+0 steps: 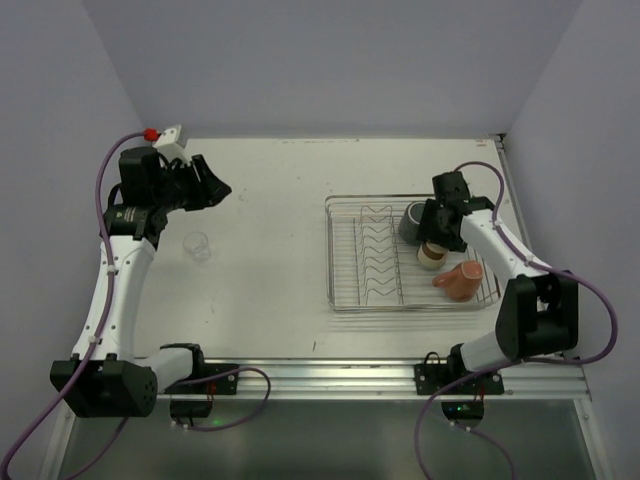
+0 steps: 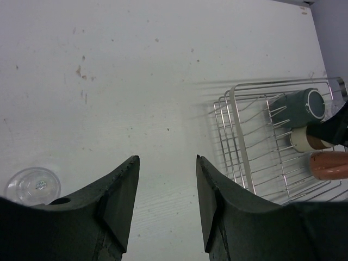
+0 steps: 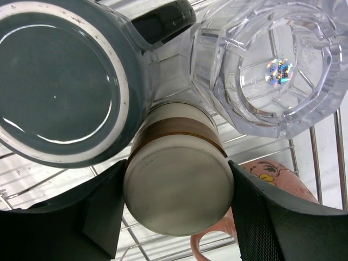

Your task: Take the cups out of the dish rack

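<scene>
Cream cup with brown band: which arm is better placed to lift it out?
Right. The right gripper has a finger on each side of the cream cup in the dish rack; the left gripper hangs open over the table near a clear tumbler.

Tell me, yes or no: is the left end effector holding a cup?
No; the left end effector is open with only bare table in its gap, and the clear tumbler stands apart beside it.

White-and-black arms (image 1: 112, 290), purple cables (image 1: 98, 200)

Spread tool (image 2: 166, 163), clear tumbler (image 2: 32, 186), loaded rack (image 2: 239, 136)
</scene>
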`<state>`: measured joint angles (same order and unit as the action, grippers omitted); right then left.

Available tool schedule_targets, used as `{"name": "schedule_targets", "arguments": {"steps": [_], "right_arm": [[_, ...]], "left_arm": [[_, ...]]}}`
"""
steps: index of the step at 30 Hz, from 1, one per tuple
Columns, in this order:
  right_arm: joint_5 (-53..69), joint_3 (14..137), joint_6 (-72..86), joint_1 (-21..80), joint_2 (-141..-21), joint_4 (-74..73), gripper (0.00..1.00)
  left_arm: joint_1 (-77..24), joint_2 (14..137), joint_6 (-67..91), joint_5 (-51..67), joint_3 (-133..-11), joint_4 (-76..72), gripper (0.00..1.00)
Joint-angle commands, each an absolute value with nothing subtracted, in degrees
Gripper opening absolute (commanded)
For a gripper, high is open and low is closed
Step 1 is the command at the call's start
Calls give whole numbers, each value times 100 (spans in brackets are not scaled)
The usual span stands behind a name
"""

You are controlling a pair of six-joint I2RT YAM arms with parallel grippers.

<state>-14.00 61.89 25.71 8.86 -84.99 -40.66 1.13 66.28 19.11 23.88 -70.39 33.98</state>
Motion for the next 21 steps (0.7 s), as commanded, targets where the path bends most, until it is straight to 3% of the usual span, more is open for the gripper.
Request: {"name": "schedule_targets", "arguments": {"steps": [1, 2, 9, 15, 18, 21], "right_arm": [[-1564, 6442, 2628, 853, -8087, -4262, 4], [-1582, 6486, 2637, 853, -7982, -4402, 0], [-970, 6961, 2637, 861, -6795, -4939, 0], [806, 7032, 2794, 853, -6109, -4607, 0], [1913, 6812, 3145, 853, -5994, -4097, 0], [2977, 6478, 3453, 853, -5924, -3360, 0]], "left_arm": [[158, 6557, 1995, 2768, -6996, 3296, 50], [158, 6557, 2013, 2838, -6987, 3278, 50], [149, 6407, 2573, 4216, -6558, 2410, 52], [-209, 6004, 4477, 5905, -5249, -743, 51], [-595, 5827, 5331, 5889, -4651, -2526, 54], [-1018, 5836, 5738, 5705, -4334, -3040, 54]]}}
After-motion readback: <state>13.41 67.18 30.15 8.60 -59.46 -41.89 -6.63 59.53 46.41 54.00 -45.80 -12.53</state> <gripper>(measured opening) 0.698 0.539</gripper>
